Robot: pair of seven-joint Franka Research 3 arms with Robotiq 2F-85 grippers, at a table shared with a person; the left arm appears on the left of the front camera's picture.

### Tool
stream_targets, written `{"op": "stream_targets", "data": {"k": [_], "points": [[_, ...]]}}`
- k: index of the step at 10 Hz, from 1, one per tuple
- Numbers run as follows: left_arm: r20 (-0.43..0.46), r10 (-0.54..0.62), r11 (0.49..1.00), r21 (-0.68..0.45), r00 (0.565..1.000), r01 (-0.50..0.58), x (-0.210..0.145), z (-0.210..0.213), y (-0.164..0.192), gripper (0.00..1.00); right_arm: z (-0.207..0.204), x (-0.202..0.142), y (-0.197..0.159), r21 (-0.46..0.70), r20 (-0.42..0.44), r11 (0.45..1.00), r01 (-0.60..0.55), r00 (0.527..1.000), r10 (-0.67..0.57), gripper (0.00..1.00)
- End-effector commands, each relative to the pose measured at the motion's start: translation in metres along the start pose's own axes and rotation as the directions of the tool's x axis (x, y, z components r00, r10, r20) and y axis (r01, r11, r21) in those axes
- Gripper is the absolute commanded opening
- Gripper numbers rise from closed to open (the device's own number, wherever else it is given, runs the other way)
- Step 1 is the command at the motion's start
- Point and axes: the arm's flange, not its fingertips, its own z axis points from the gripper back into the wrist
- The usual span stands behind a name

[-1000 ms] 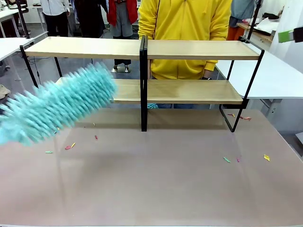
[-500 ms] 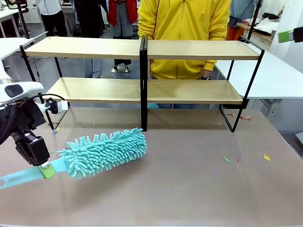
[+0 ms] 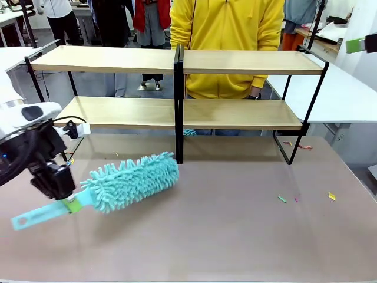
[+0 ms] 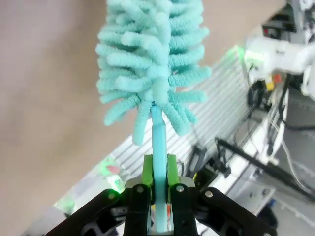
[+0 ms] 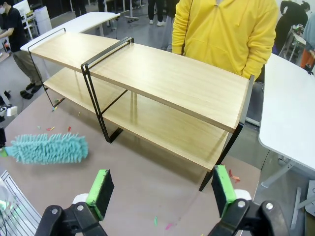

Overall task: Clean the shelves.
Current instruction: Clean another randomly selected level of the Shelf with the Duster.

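The shelves (image 3: 235,62) (image 5: 172,73), two light wood tiers on a black frame, stand across the far half of the table. My left gripper (image 3: 69,204) (image 4: 158,169) is shut on the flat handle of a teal fluffy duster (image 3: 132,180) (image 4: 150,59) (image 5: 47,147). The duster head lies low over the tabletop, just in front of the shelves' black centre post (image 3: 178,106). My right gripper (image 5: 160,189) hangs high above the table's right side, open and empty, its green pads (image 5: 101,189) wide apart.
A person in a yellow hoodie (image 3: 230,29) stands behind the shelves. Small coloured scraps (image 3: 283,199) lie on the grey-brown tabletop (image 3: 235,236), several at the right and a few at the left. White tables (image 3: 347,94) flank the sides.
The duster swung down from mid-air at the left to just above the tabletop, then shifted slightly right and tilted its head up toward the centre post. The left arm came into view.
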Motion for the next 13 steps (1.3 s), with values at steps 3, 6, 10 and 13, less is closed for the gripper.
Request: {"op": "stream_targets", "data": {"k": [3, 6, 10, 13], "points": [[0.156, 0.202, 0.978, 0.015, 0.967, -0.206, 0.009, -0.017, 0.013, 0.12, -0.001, -0.001, -0.001, 0.007, 0.006, 1.000, 0.004, 1.000, -0.004, 1.00], [0.300, 0.324, 0.934, 0.046, 0.897, -0.353, 0.030, -0.031, 0.031, 0.12, -0.001, -0.001, -0.001, 0.007, 0.006, 1.000, 0.004, 1.000, -0.004, 1.00], [0.387, 0.439, 0.856, 0.094, 0.811, -0.508, 0.045, -0.037, 0.051, 0.12, -0.001, -0.001, -0.001, 0.007, 0.006, 1.000, 0.004, 1.000, -0.004, 1.00], [0.352, 0.540, 0.789, 0.104, 0.765, -0.605, 0.037, -0.026, 0.064, 0.12, -0.001, -0.001, -0.001, 0.007, 0.006, 1.000, 0.004, 1.000, -0.004, 1.00]]}}
